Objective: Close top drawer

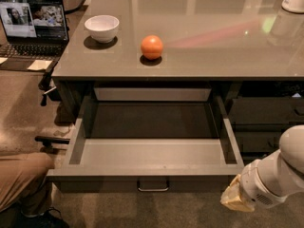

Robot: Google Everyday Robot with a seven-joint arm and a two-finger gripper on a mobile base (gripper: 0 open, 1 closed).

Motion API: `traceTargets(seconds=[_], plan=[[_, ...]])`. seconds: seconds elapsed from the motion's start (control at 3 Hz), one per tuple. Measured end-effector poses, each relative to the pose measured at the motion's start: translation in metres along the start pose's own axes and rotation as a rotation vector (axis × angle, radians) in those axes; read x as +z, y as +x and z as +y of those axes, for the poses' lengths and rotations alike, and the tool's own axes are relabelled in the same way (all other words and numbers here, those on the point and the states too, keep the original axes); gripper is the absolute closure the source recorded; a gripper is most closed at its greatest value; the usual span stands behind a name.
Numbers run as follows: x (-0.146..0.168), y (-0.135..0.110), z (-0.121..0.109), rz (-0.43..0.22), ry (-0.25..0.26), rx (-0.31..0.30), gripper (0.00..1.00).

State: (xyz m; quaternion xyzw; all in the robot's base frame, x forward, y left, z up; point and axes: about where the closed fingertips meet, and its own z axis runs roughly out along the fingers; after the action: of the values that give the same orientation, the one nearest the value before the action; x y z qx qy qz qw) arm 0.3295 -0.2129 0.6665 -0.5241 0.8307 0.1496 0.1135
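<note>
The top drawer [152,151] is pulled wide out from under the grey desk top [199,37]. Its lighter grey inner tray holds nothing. A small metal loop handle [153,185] sits mid-front on the drawer's dark front panel. My gripper [233,199] is at the lower right, on the end of the white arm [280,172]. It hangs just below and to the right of the drawer's front right corner, not touching the handle.
On the desk top stand a white bowl [101,28] and an orange [152,47]. A laptop [32,27] sits at the far left. A person's leg [21,179] is at the lower left. Dark lower drawer fronts [266,113] are at the right.
</note>
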Motion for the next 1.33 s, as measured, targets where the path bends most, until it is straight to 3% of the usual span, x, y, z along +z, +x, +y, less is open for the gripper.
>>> traceTargets(seconds=[0.33, 0.67, 1.0, 1.33], plan=[[0.023, 0.002, -0.018, 0.014, -0.004, 0.0, 0.86], [0.033, -0.004, -0.036, 0.027, -0.002, -0.017, 0.63], [0.033, -0.004, -0.035, 0.027, -0.002, -0.017, 0.39], [0.031, -0.029, -0.058, 0.025, 0.013, -0.103, 0.16]])
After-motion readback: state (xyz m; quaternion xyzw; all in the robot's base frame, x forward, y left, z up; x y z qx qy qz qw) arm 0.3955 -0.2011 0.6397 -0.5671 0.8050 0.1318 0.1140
